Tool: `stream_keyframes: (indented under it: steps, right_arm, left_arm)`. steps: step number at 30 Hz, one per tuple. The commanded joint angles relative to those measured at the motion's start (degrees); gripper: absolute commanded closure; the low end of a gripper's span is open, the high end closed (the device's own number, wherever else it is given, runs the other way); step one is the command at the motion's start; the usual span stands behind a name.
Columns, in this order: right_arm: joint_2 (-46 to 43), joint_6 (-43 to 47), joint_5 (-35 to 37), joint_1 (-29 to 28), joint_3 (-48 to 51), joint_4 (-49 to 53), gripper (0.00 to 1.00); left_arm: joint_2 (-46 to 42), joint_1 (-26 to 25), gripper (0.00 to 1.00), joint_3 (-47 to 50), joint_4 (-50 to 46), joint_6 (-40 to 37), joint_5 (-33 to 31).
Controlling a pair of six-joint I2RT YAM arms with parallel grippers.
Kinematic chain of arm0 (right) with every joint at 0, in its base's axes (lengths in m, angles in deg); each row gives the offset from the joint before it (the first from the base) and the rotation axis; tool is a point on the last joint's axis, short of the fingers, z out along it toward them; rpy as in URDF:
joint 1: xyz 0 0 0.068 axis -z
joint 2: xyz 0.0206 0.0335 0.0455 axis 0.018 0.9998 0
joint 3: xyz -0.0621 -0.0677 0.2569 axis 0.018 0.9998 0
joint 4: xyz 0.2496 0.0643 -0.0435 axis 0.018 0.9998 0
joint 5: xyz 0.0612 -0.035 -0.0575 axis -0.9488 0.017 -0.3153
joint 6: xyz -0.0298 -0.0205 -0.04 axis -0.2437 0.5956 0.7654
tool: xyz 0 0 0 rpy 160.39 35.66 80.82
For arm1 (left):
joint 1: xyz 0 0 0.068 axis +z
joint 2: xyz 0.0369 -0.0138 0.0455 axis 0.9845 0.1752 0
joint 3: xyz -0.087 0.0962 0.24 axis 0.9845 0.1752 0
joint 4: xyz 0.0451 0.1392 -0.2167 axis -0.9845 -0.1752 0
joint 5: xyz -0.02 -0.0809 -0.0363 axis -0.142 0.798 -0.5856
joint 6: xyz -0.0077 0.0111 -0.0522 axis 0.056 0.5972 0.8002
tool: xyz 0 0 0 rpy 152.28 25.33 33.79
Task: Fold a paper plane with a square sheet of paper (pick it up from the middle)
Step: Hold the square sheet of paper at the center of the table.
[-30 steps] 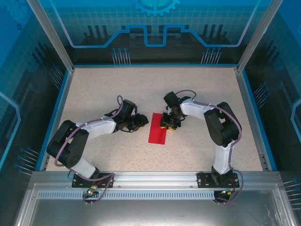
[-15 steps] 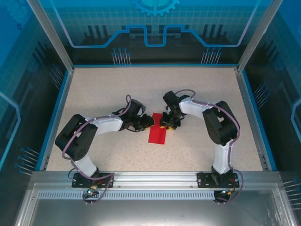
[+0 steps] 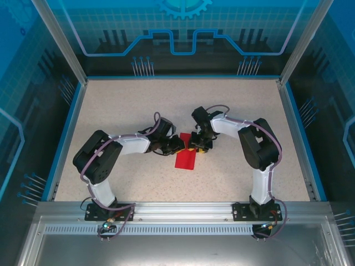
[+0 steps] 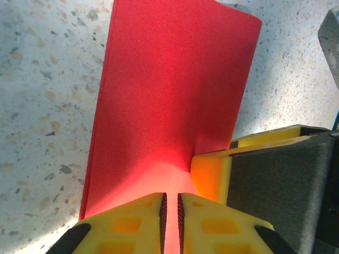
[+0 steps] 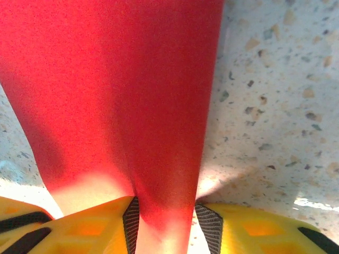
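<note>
**Two grippers crowd the middle of the red sheet**

The left gripper [image 3: 176,146] comes in from the left side, and in the left wrist view its jaws are almost together, with a thin slit between them. The middle of the square sheet of paper [image 4: 169,90] runs under this slit, but I cannot tell if the paper is really pinched or only lies under the tips.

The sheet now looks like a narrow strip, probably folded double. It lies in the middle of the table [image 3: 138,105], with its middle between the two grippers.

The right gripper [image 5: 164,225] has its jaws partly open. A raised ridge of the red paper fills the gap from one pad to the other, so it seems to hold the sheet there.

Risks, in my judgement:
- If both grippers hold the paper and pull apart, it can tear or get a wrong crease, because it is thin.
- If the left jaws close beside the edge and catch nothing, the next fold will be done by one gripper and may come out crooked.
- One yellow finger [image 4: 212,172] of the right gripper stands just beside the left tips, so a small sideways move can make them collide.

Around them the table is bare speckled surface. Only the other gripper stands in the way of each one.
</note>
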Motion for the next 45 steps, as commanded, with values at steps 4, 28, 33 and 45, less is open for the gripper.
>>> stream_keyframes:
  steps: [4,28,33,45]
  right_arm:
    - [7.7,1.6,5.8,-1.2,3.0,1.2,0.57]
    - [6.6,0.9,5.5,-1.2,3.4,1.0,0.57]
    - [1.3,1.3,4.3,-1.0,3.0,1.1,0.57]
    - [-17.0,4.2,-0.9,0.0,6.3,-6.6,0.57]
  left_arm:
    - [1.3,-0.3,0.86,-1.4,-1.3,-1.3,-0.1]
    - [4.4,-0.4,0.92,-0.3,-6.9,-2.7,-3.7]
    - [5.2,-0.4,0.93,0.6,-8.8,-3.5,-4.4]
    - [6.9,-0.6,0.94,1.4,-10.0,-3.1,-5.1]
